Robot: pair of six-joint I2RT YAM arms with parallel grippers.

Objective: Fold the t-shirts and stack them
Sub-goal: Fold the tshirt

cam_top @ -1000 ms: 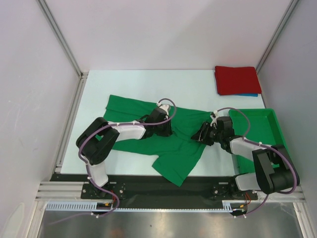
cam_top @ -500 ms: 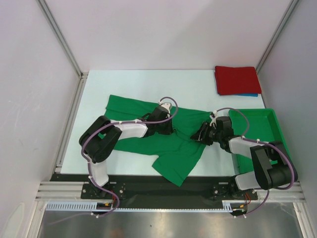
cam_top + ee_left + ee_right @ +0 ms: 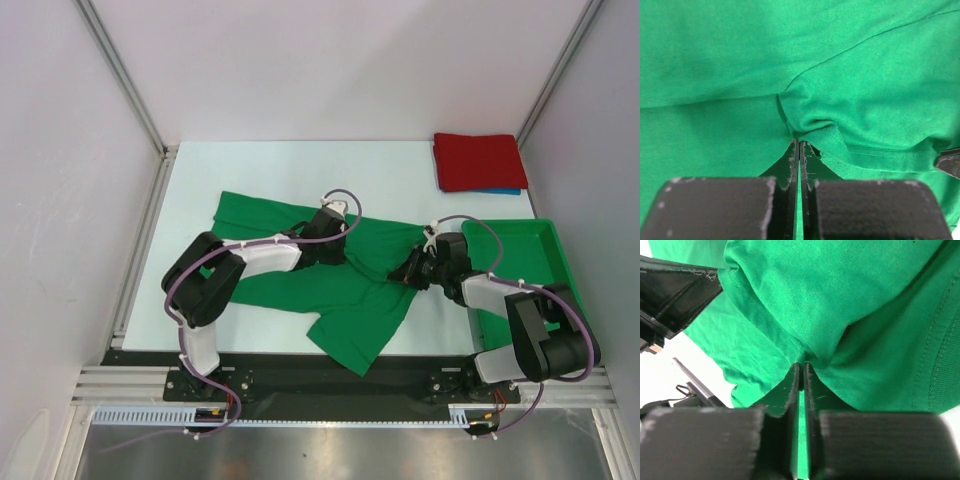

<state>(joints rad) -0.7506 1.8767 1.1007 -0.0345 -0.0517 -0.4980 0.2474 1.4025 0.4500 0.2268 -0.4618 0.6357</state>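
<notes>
The bright green t-shirt (image 3: 340,295) lies spread and rumpled across the white table. My left gripper (image 3: 338,252) is shut on a pinched fold of the green t-shirt (image 3: 850,100) near its middle. My right gripper (image 3: 406,272) is shut on a fold at the shirt's right edge (image 3: 840,305). The red t-shirt (image 3: 478,161) lies folded at the far right corner, on top of the blue t-shirt (image 3: 500,191), of which only a thin edge shows.
A rigid green plastic bin (image 3: 520,262) stands at the right edge, just behind my right arm. Metal frame posts and white walls close in the table on the left, back and right.
The left gripper has drawn slightly farther from the arm bases. The shirt's outline has barely changed.
</notes>
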